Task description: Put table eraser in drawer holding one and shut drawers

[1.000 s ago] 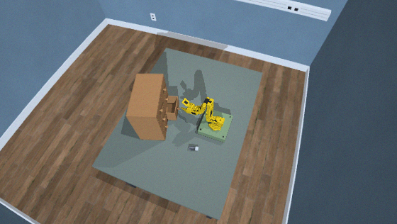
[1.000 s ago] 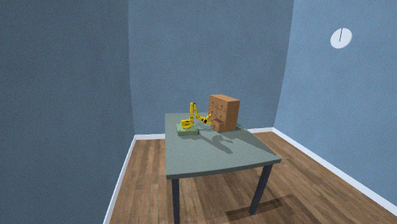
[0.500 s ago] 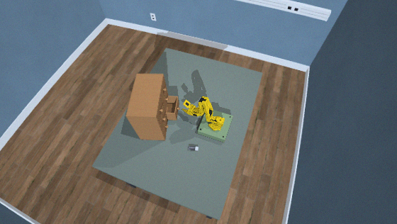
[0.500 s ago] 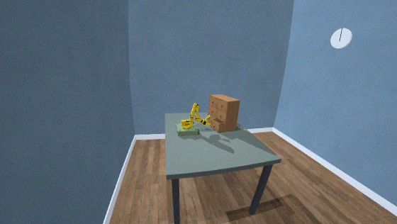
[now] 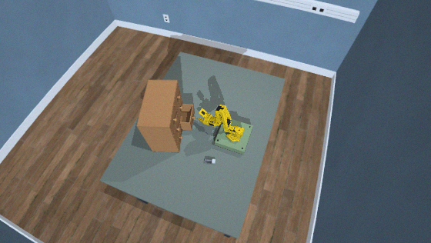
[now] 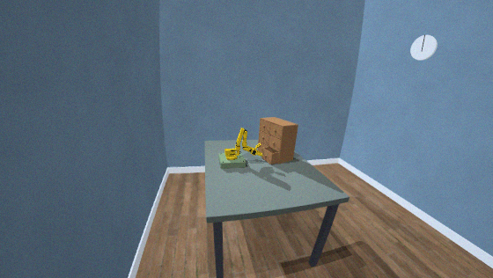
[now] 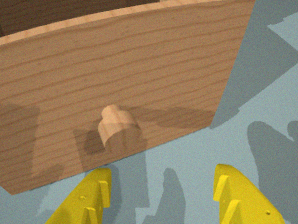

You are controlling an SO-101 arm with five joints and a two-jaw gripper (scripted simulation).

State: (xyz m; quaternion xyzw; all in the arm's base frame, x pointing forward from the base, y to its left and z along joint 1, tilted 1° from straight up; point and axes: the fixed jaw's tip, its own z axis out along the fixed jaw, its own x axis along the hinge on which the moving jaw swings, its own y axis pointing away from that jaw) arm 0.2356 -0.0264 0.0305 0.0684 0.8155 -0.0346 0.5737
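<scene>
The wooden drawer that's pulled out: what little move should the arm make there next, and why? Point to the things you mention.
Probably ease the gripper (image 5: 199,115) (image 6: 261,149) (image 7: 164,172) forward, keeping its fingers apart, to bring them around the round knob (image 7: 119,131): the drawer (image 5: 187,124) (image 6: 271,156) (image 7: 165,75) stands open, and the knob lies ahead, off to one side, with nothing between the fingertips.

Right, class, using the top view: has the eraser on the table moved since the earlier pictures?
No. The eraser lies in the same spot, judged against the green base under the arm.
</scene>
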